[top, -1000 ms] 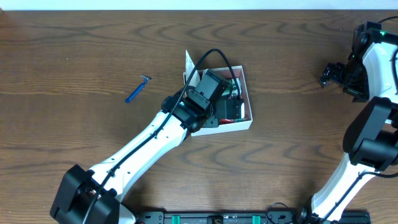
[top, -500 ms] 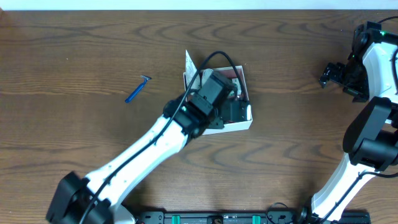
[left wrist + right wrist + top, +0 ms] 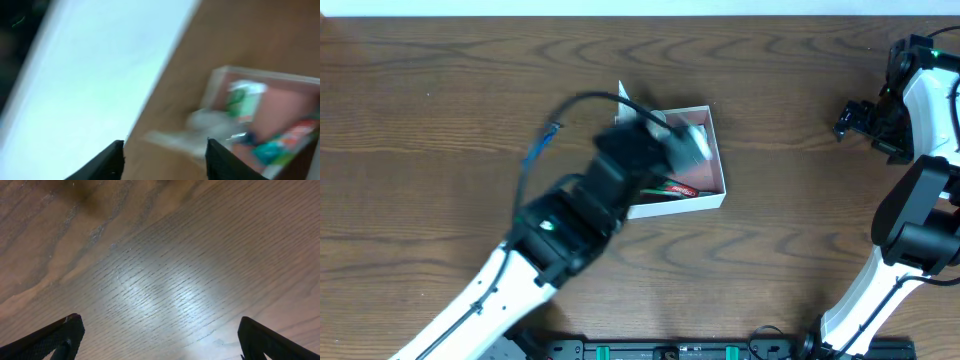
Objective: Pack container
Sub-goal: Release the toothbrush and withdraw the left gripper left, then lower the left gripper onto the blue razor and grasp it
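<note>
Container [image 3: 719,168] is holding packets [image 3: 673,187]. Left gripper [image 3: 162,156] is hovering over it, fingers apart and empty; right gripper [image 3: 160,332] is standing wide, empty.

The brand "Colgate" is readable on the red packet in the overhead view. Toward 3 o'clock in the left wrist view, the shallow white cardboard box [image 3: 270,74] holds a small green-and-white packet [image 3: 243,100] and a red-and-teal packet [image 3: 282,142]. Their print is blurred beyond reading in that view.
</note>
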Available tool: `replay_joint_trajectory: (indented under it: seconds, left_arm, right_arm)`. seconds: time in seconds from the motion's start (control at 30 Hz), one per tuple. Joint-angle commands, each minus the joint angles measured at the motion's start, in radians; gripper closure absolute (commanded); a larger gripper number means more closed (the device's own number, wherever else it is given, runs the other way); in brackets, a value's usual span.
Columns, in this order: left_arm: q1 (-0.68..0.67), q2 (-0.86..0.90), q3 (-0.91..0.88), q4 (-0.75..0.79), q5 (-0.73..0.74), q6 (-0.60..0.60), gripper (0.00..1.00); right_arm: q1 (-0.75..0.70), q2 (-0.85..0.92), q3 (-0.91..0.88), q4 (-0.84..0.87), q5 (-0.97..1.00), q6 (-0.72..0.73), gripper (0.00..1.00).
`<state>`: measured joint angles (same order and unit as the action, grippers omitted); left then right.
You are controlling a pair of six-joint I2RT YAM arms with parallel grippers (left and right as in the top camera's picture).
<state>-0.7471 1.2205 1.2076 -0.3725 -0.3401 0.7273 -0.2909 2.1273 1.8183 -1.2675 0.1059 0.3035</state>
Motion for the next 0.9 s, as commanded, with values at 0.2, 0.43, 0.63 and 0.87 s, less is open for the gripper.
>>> replay_joint_trajectory:
  seconds: [0.2, 0.43, 0.63, 0.87]
  left_arm:
    - [0.418, 0.077, 0.021, -0.016, -0.166, -0.381, 0.4]
    - [0.611, 0.224, 0.021, -0.042, -0.006, -0.452, 0.28]
    - [0.647, 0.403, 0.021, -0.064, 0.019, -0.452, 0.27]
    - [0.647, 0.563, 0.021, -0.106, 0.137, -0.385, 0.27]
  right_arm:
    - [-0.003, 0.0, 0.003, 0.0, 0.01, 0.011, 0.01]
    - [-0.003, 0.0, 0.003, 0.0, 0.01, 0.011, 0.01]
    - [-0.003, 0.0, 0.003, 0.0, 0.01, 0.011, 0.01]
    - [-0.003, 0.0, 0.003, 0.0, 0.01, 0.011, 0.01]
